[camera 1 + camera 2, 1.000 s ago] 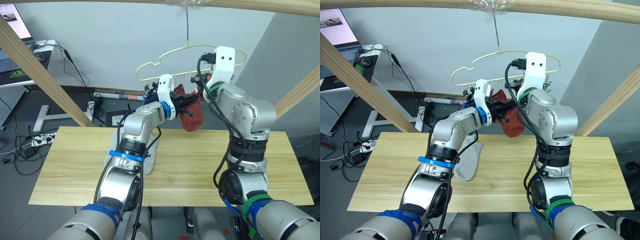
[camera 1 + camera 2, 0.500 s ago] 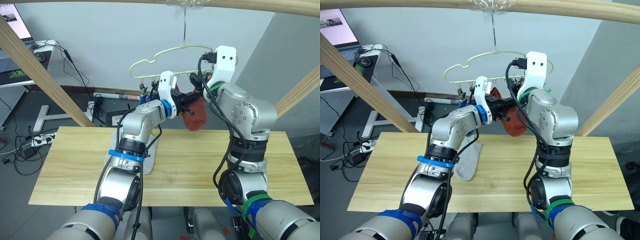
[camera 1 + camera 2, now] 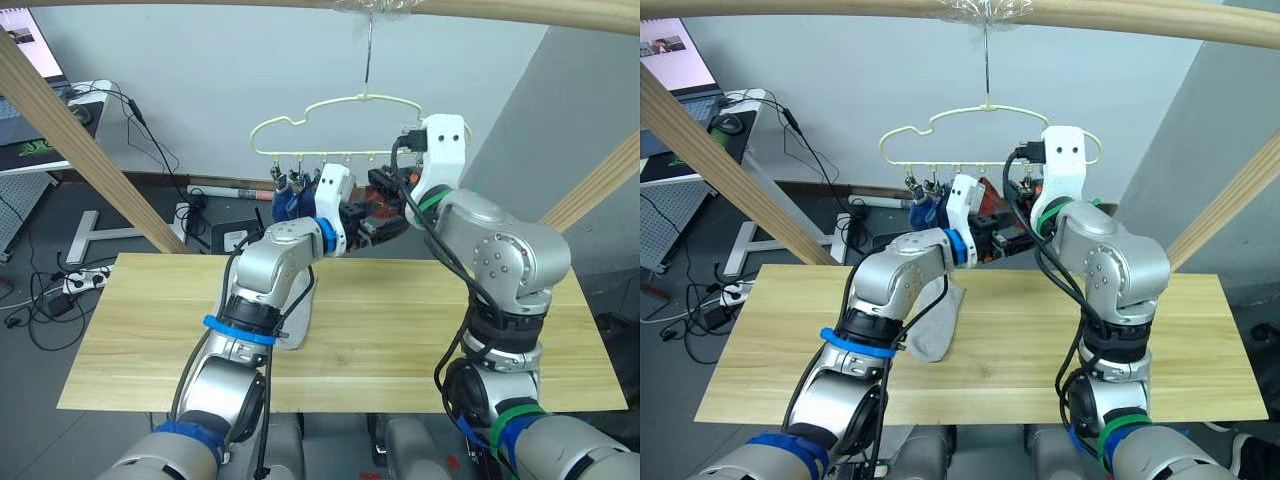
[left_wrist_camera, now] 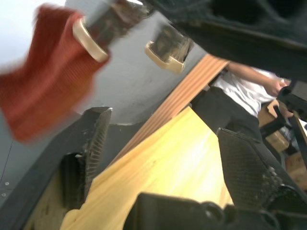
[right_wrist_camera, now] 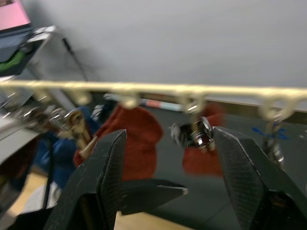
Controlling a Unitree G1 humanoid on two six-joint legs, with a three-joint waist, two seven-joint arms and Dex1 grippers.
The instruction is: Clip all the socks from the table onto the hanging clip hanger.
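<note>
The pale yellow clip hanger [image 3: 340, 118] hangs from the top beam by its hook. Blue socks [image 3: 288, 203] hang clipped at its left, and two rust red socks [image 5: 136, 139] [image 5: 201, 158] hang from clips further along. Two light grey socks lie on the table [image 3: 400, 320] under my left arm. My left gripper [image 4: 165, 124] is open and empty just below the hanger, with a clipped red sock [image 4: 45, 72] dangling beside its finger. My right gripper [image 5: 170, 133] is open too, facing the hanger's bar [image 5: 158, 88] and a metal clip [image 5: 196, 134].
Slanted wooden frame beams [image 3: 90, 150] [image 3: 600, 185] flank the table, and a top beam [image 3: 500, 10] carries the hanger. A desk with a monitor [image 3: 40, 100] and floor cables [image 3: 60, 290] lie beyond the left end. A person in a white shirt [image 4: 244, 86] is near the table's end.
My left gripper opened and let go of the red sock, which now hangs from its clip. The right gripper opened as well. Both arms drew back and the hanger swung left.
</note>
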